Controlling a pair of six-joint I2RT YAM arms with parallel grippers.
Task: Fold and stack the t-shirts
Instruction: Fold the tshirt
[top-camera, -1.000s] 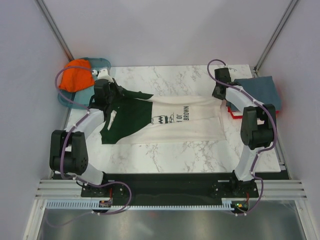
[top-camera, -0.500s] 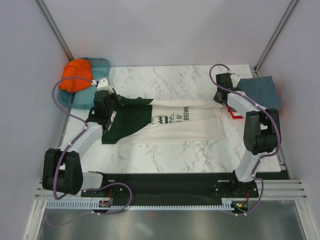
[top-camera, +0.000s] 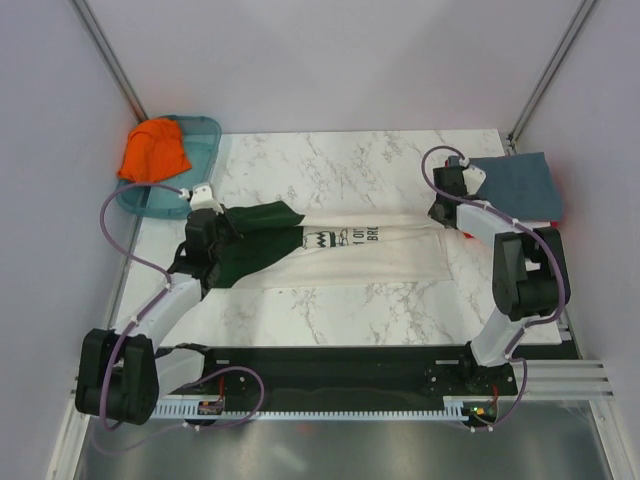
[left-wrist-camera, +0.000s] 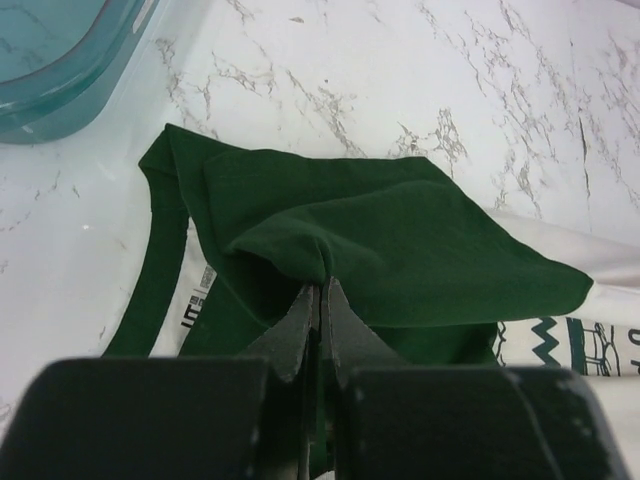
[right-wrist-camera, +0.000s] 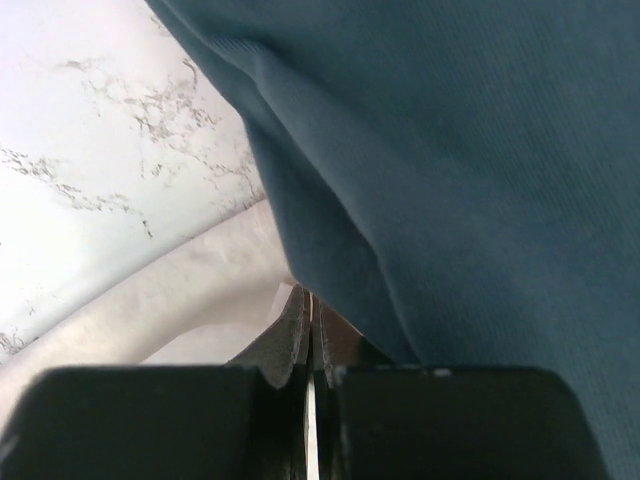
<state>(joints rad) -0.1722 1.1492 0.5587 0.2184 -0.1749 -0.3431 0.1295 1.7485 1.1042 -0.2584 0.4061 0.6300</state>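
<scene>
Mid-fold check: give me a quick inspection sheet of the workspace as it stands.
Surface: white marble-pattern table; no spills seen.
Job's things: cream t-shirt stretched between both grippers, its green sleeve bunched at the left; orange t-shirt in the tray; slate-blue t-shirt at the far right edge.
Clutter: teal tray at the far left corner.
Grippers: left gripper shut on the green sleeve; right gripper shut on the cream t-shirt's other end.
Cables: purple cables loop off both arms; the left one crosses the tray's near edge in the top view.
Surroundings: plain walls and frame posts; nothing else seen.
</scene>
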